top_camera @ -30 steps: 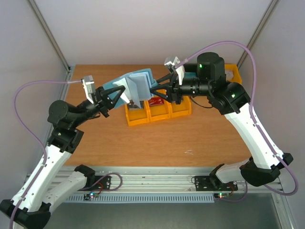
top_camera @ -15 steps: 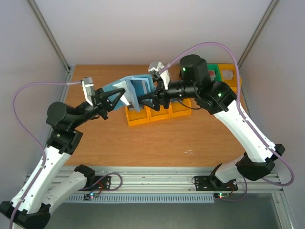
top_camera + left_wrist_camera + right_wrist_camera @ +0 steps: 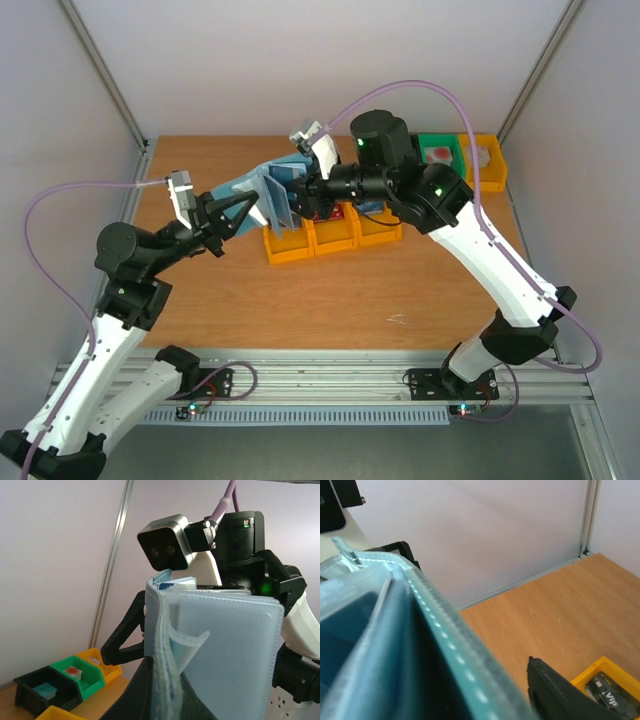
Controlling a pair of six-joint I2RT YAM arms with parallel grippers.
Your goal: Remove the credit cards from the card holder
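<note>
Pale blue stitched card holder (image 3: 220,650), sleeves fanned open, pinched upright by the left gripper (image 3: 255,206); right gripper's (image 3: 298,202) at it, half open.

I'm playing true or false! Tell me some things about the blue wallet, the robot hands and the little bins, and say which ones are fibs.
1. The left gripper holds the blue wallet up off the table. True.
2. The left gripper is wide open. False: it is shut on the blue wallet.
3. The three bins in a row below the blue wallet are green. False: they are yellow.
4. A green bin stands near the far right corner of the table. True.
5. A dark card lies inside a yellow bin. True.
</note>
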